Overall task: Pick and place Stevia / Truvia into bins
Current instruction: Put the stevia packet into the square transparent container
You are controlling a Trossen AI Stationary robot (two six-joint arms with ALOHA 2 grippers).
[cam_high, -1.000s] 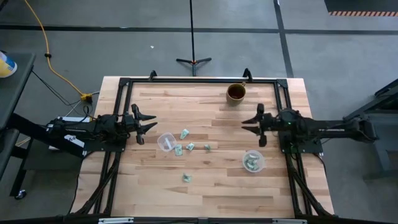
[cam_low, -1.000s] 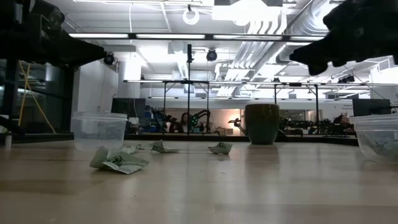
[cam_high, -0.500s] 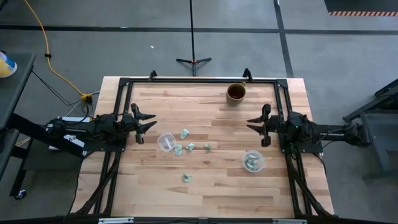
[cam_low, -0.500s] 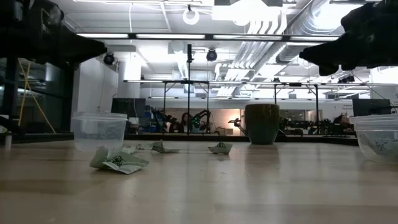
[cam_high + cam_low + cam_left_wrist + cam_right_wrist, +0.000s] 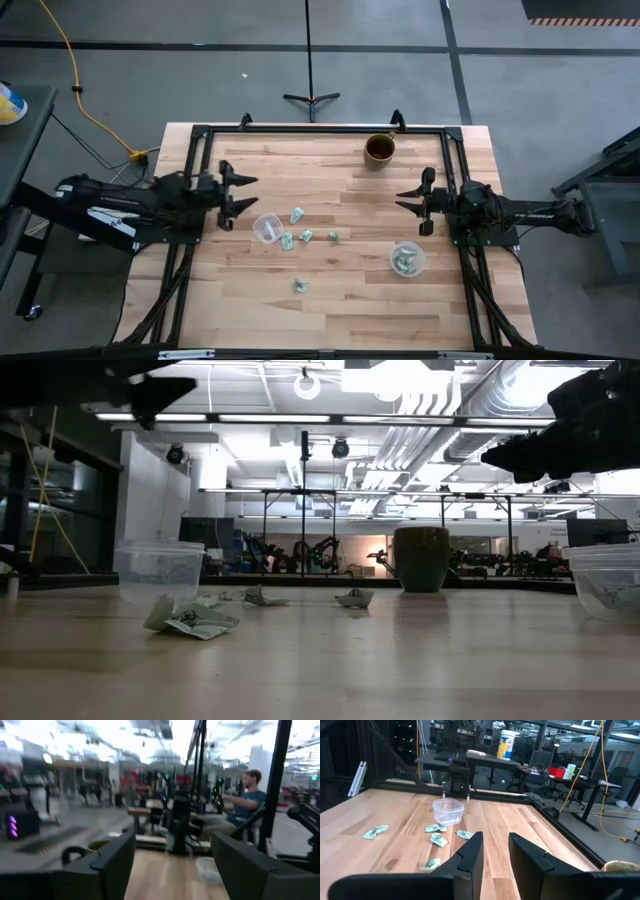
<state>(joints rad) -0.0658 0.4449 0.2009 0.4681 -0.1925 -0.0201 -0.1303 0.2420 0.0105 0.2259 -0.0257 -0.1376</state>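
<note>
Several pale green Stevia sachets [image 5: 306, 236] lie flat on the wooden table, between the arms; the right wrist view shows them too [image 5: 438, 840]. One clear bin [image 5: 267, 229] stands on its base beside them. The other clear bin [image 5: 407, 260] stands nearer the right arm with sachets inside. My left gripper [image 5: 248, 195] hovers open above the table, just left of the first bin. My right gripper [image 5: 400, 200] hovers at the right side, its fingers [image 5: 470, 857] a narrow gap apart, holding nothing.
A brown cup [image 5: 379, 149] stands near the table's far edge. A black frame [image 5: 300, 128] runs round the table top. One sachet [image 5: 300, 286] lies alone toward the near edge. A person sits in the room beyond the table [image 5: 250, 795].
My left gripper has risen and moved a little toward the table's right, nearer the first bin. My right gripper has drawn back toward the table's right edge. Sachets and cups have stayed where they were.
</note>
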